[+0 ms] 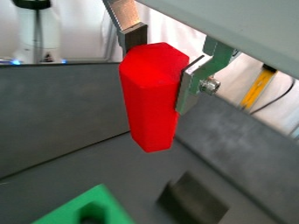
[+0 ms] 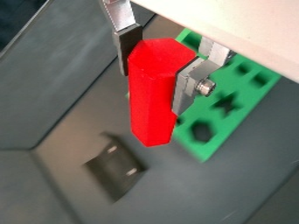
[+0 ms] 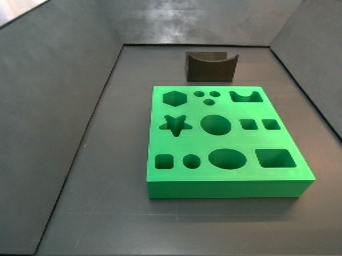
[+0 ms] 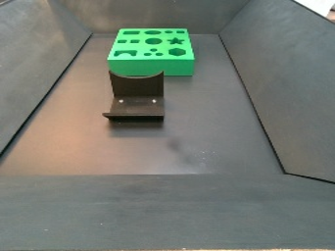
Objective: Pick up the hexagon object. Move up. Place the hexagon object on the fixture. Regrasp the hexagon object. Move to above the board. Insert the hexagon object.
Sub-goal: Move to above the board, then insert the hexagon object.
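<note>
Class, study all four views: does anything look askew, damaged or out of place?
Nothing stands out. The gripper, seen only in the wrist views, holds the red peg above the floor; the green board and fixture sit flat and intact.

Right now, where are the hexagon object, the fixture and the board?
hexagon object (image 1: 152, 96): a wrist view, front face, held in the pincer (image 1: 163, 63).
fixture (image 3: 210, 66): a side view, front wall below the notch.
board (image 3: 221, 152): a side view, top surface between holes.

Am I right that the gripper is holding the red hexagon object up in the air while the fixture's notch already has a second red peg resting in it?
Not quite: the fixture is empty, as both side views show. The rest holds: in both wrist views the gripper is shut on the hexagon object, held above the floor.
</note>
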